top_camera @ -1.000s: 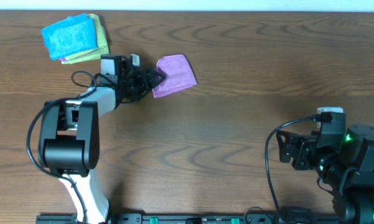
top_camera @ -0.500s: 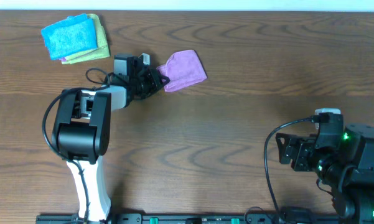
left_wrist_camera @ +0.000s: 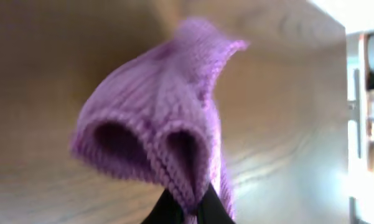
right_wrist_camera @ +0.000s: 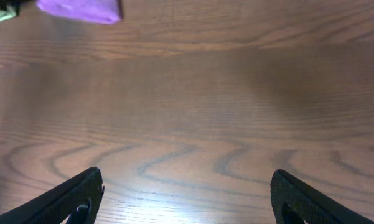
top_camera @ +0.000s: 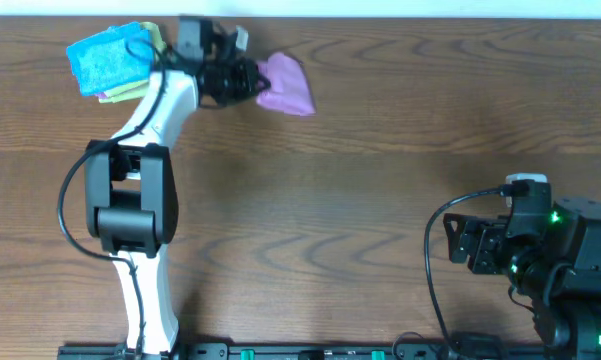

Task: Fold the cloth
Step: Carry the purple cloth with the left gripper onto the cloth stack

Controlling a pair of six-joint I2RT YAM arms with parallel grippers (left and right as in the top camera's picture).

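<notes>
The purple cloth [top_camera: 283,86] hangs bunched near the table's far edge, pinched at its left end by my left gripper [top_camera: 250,79], which is shut on it. In the left wrist view the cloth [left_wrist_camera: 155,118] droops in folds off the black fingertips [left_wrist_camera: 206,208], lifted above the wood. My right gripper [right_wrist_camera: 187,196] hangs high near the front right of the table, jaws wide open with only bare wood between them. The right wrist view catches the cloth [right_wrist_camera: 81,9] as a small purple patch at its top left.
A stack with a bright blue cloth [top_camera: 108,57] on a yellow-green cloth [top_camera: 160,75] lies at the far left corner, just behind my left arm. The right arm's base [top_camera: 570,265] fills the front right corner. The table's far edge [top_camera: 380,18] runs just behind the cloth.
My left gripper closed on the cloth, then swung away from me toward the far edge, carrying it up off the table. The right arm has stayed put.
</notes>
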